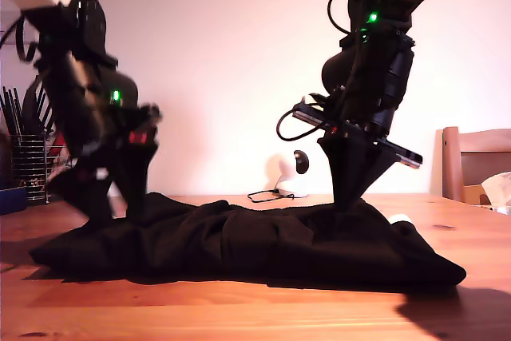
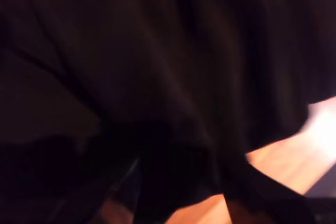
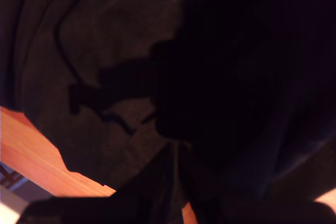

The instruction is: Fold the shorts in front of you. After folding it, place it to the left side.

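Observation:
The black shorts [image 1: 239, 241] lie crumpled in a low heap across the wooden table [image 1: 239, 313]. At the exterior view's left, my first gripper [image 1: 117, 212] presses down into the cloth with its fingers apart; it looks open. Its blurred wrist view shows dark fabric [image 2: 157, 66] bunched between the spread fingers [image 2: 184, 192], with bare table [image 2: 278, 161] beyond. At the exterior view's right, my second gripper [image 1: 349, 201] comes to a point on the shorts. In its wrist view the fingers [image 3: 176, 153] meet, shut on a fold of the shorts [image 3: 105, 51]. A small white patch [image 1: 403, 220] shows at the heap's edge.
A rack of dark utensils [image 1: 24, 165] stands at the exterior view's left edge. A white object with a black cable [image 1: 283, 181] sits at the back. A wooden chair [image 1: 475, 161] and white paper [image 1: 499, 189] are at the exterior view's right. Bare table [image 3: 31, 150] borders the cloth.

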